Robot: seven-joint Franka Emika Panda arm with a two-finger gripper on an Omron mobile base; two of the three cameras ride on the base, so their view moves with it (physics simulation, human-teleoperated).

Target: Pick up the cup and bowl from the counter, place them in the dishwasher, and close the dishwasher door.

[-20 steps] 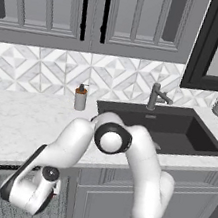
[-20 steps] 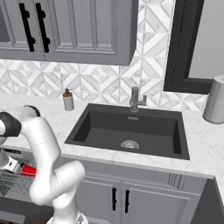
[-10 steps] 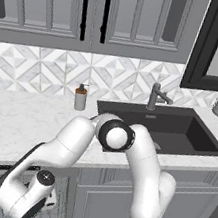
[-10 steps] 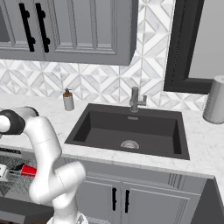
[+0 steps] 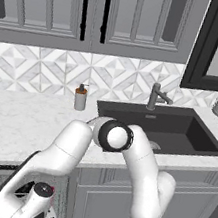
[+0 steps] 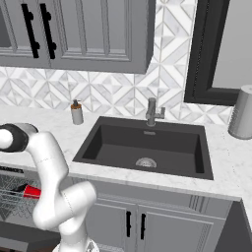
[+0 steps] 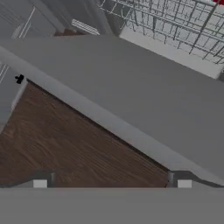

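Hovering my claw [image 7: 112, 181], jaws apart and empty, over the lowered dishwasher door [image 7: 131, 96], its edge running diagonally upper left to lower right.

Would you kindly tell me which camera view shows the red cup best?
The right base view: the red cup lies on its side in the dishwasher rack. The hand view catches a red sliver; the left base view shows a speck.

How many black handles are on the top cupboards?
2. Both black handles hang upright, side by side, where the two upper cupboard doors meet: one on the left door, one on the right door. More may hide outside the picture.
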